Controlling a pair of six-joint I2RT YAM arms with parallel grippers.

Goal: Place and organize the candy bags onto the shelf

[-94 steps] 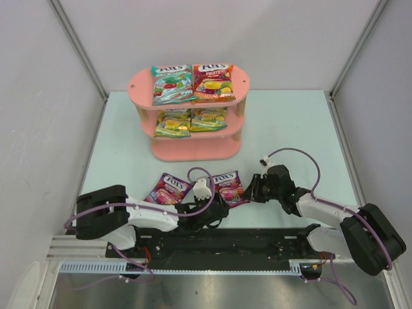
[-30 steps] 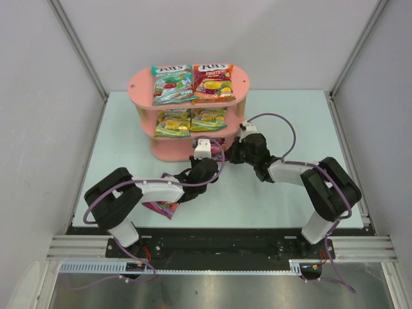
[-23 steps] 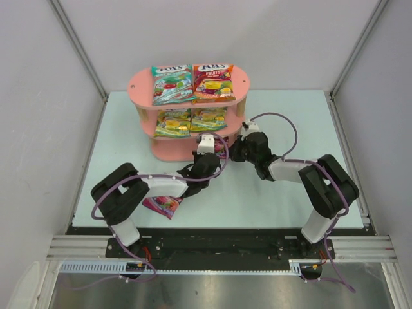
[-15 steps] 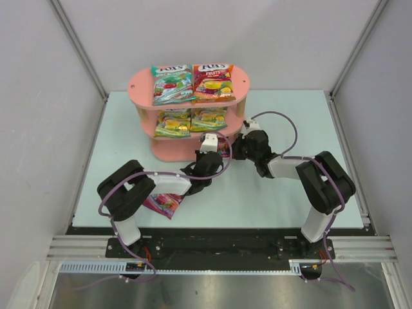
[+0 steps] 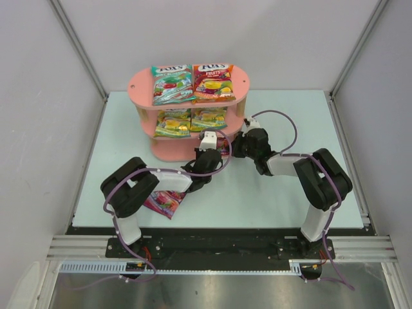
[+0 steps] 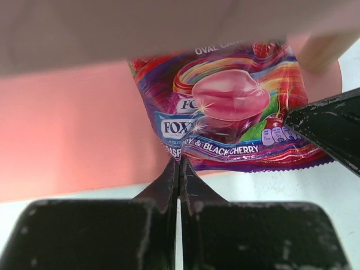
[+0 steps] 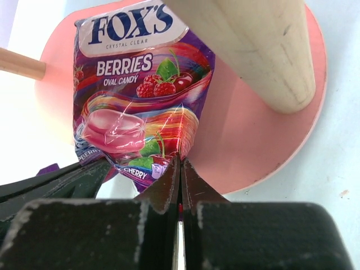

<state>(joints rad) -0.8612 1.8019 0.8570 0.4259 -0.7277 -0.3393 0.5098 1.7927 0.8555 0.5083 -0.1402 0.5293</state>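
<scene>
The pink shelf holds a teal candy bag and a red-orange one on its top board. Two yellow-green bags lie on the middle board. A purple berries bag lies partly on the bottom board. My left gripper is shut on its near edge. My right gripper is shut on its right edge, beside a wooden post. A second purple bag lies on the table under the left arm.
The shelf stands at the back middle of the pale table, between white walls. The middle board hangs low over the bottom board, just above the held bag. A black rail runs along the near edge.
Both grippers have carried the purple bag from the front of the table to the shelf's bottom board. Over the last second they have edged it slightly farther in.
</scene>
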